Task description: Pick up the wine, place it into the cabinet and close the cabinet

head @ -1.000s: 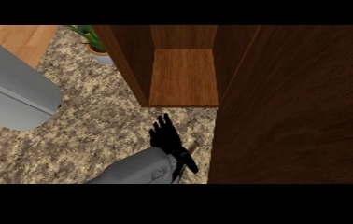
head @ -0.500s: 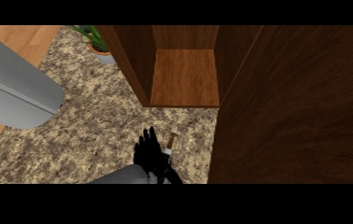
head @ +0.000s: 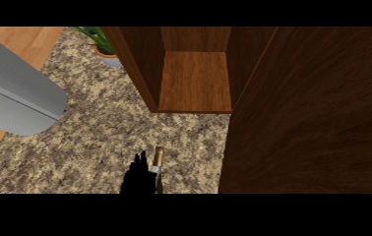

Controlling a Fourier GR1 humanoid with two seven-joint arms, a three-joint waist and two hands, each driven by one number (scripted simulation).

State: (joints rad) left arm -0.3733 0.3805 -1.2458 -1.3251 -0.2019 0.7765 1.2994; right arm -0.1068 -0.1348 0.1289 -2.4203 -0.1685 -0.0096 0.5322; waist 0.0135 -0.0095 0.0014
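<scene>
Hand (head: 137, 177) grips the wine (head: 157, 167) upright; cabinet (head: 195, 80) stands open ahead. Advised: keep bottle vertical, clear the door (head: 301, 117).

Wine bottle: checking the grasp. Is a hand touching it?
Touching: head view shows the left hand pressed against the wine bottle, no gap.

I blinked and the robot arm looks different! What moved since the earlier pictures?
The robot hand pulled back toward the lower edge, so the grey forearm no longer shows. A wine bottle now shows beside the robot hand; whether it is held cannot be told. The open cabinet, its door and the potted plant stayed put.
</scene>
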